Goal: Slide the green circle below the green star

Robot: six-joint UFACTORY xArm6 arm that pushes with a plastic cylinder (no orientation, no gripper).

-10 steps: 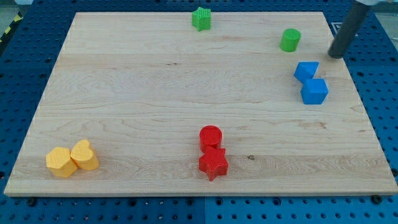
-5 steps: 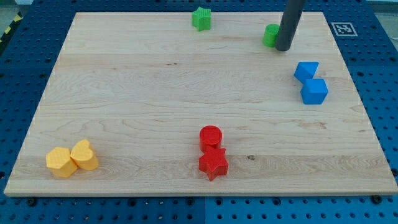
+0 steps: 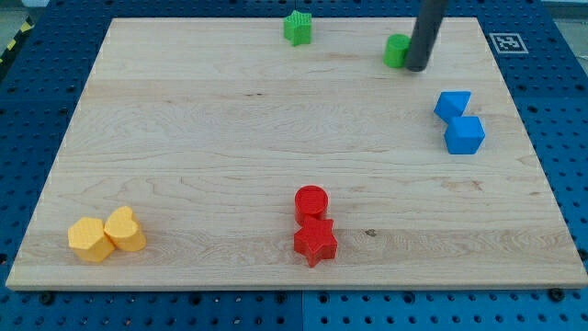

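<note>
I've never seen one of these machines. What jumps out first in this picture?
A straight dark rod comes down at the view's top right, my tip against the right side of the green circle block. Left of it, the green star block sits at the wooden board's top edge.

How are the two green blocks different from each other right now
The green star has a pointed outline; the green circle is a round cylinder. The green star stands fully in view, while the green circle is partly hidden behind the rod, with my tip against its right side. The green star sits nearer the view's top and further left than the green circle. Both are the same green and lie on the wooden board.
</note>
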